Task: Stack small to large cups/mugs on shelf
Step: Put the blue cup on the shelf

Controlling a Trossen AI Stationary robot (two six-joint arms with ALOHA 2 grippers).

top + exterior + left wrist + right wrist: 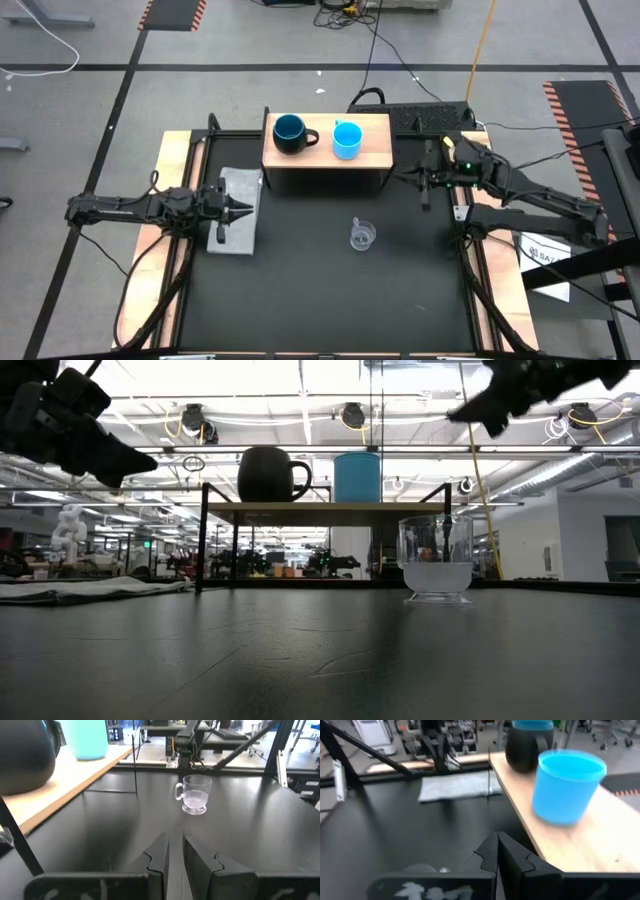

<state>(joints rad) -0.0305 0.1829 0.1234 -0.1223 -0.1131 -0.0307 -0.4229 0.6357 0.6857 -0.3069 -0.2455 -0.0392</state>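
From the high view I see the shelf (pixel 372 150) at upper centre of the frame, carrying the navy mug (pixel 289 133) at its left and the light-blue cup (pixel 347 140) near its middle, the two apart. The clear cup (pixel 362 236) stands alone at frame centre on the black bench (pixel 330 300), with open surface on every side. The left tool (pixel 243 210), at centre left over the grey cloth (pixel 236 210), has its fingers nearly together, holding nothing. The right tool (pixel 415 178), just right of the shelf's right edge, is pressed together and empty.
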